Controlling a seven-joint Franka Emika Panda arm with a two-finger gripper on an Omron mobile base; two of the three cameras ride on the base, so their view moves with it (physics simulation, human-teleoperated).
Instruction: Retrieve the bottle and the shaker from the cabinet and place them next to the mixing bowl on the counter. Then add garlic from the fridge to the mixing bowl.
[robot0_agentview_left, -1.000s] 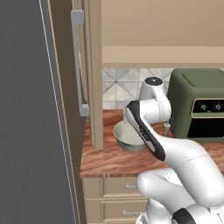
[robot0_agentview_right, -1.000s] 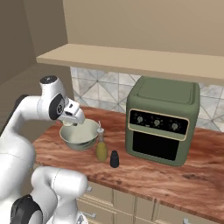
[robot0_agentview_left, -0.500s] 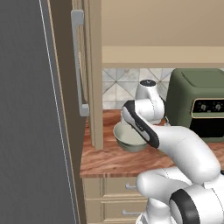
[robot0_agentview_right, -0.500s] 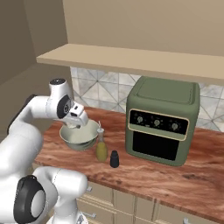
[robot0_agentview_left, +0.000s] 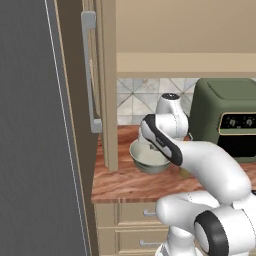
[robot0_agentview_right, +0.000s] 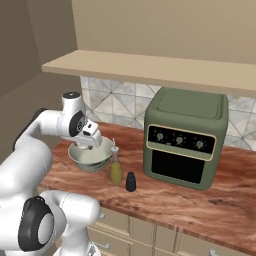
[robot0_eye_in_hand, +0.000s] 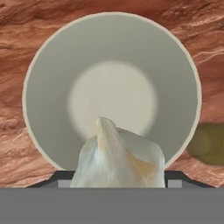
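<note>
Hovering over the bowl (robot0_eye_in_hand: 111, 89) directly below, the gripper (robot0_eye_in_hand: 117, 175) stood part closed on the garlic (robot0_eye_in_hand: 117, 155); bottle (robot0_agentview_right: 116, 167) and shaker (robot0_agentview_right: 131, 182) waited beside it on the counter (robot0_agentview_right: 170, 200). Releasing seemed next.

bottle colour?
Olive-yellow bottle with a pale top, standing beside the bowl; right base view shows it best.
</note>
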